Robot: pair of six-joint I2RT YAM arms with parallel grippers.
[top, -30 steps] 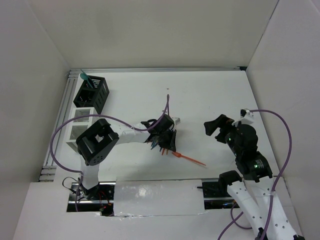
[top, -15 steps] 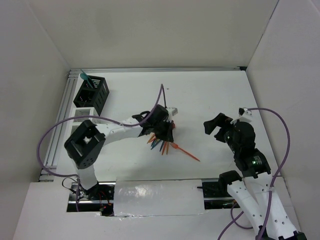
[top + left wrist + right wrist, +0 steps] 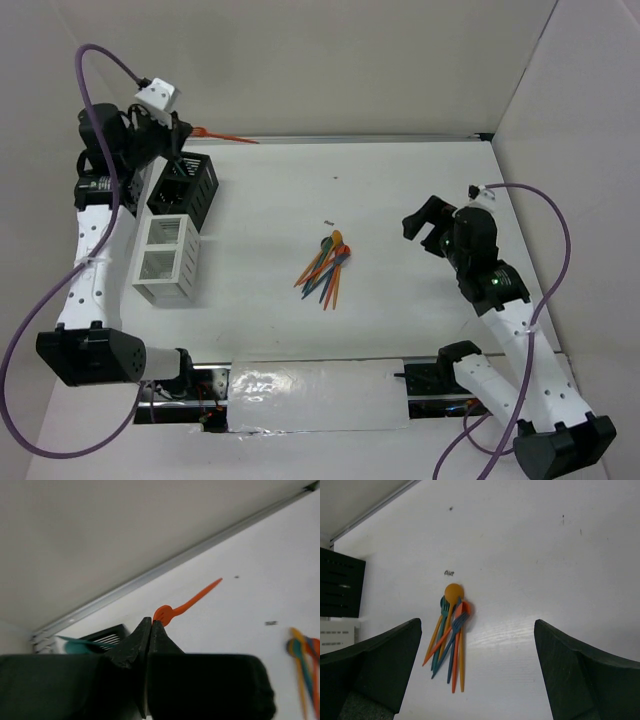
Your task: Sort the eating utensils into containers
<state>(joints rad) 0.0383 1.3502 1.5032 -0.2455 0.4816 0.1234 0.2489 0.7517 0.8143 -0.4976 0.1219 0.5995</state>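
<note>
Left gripper (image 3: pixel 151 625) is clamped on an orange utensil (image 3: pixel 192 600), pinched near the head, handle pointing away, held above the black caddy (image 3: pixel 200 190); a teal utensil (image 3: pixel 75 644) is already stood in it. The white caddy (image 3: pixel 160 275) sits just beside. Step judged: drop-off. Utensil needs to be tipped handle-down and lined up with a compartment before release. The remaining pile (image 3: pixel 328 268) is left mid-table (image 3: pixel 420 170); right gripper (image 3: pixel 425 230) is held wide open nearby, nothing gripped.
</note>
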